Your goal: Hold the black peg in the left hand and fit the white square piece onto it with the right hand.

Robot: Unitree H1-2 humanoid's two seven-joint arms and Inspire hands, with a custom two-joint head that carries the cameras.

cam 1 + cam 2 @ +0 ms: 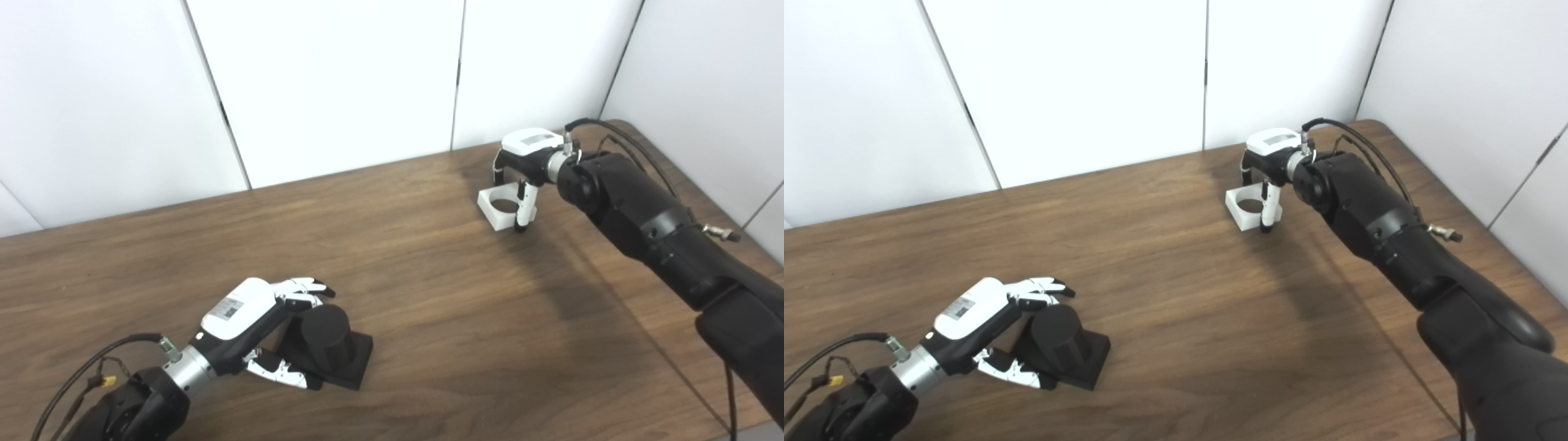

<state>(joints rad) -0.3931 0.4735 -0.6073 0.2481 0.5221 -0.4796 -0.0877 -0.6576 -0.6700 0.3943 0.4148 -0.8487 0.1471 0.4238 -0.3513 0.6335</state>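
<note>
The black peg (326, 334), a short cylinder on a square black base, stands on the table near the front left. My left hand (254, 321) is open around it, with its fingers (306, 286) stretched past the cylinder's far side and its thumb (283, 372) along the base's near side. At the back right the white square piece (497, 213), with a round hole in it, rests flat on the table. My right hand (520, 160) reaches down over it, with fingers at its far edge and the thumb (525, 208) pressed on its near right side.
The brown wooden table (429, 294) ends at white wall panels (331, 79) just behind the white piece. Its rounded back right corner (631, 131) is close to my right forearm. Cables run along both arms.
</note>
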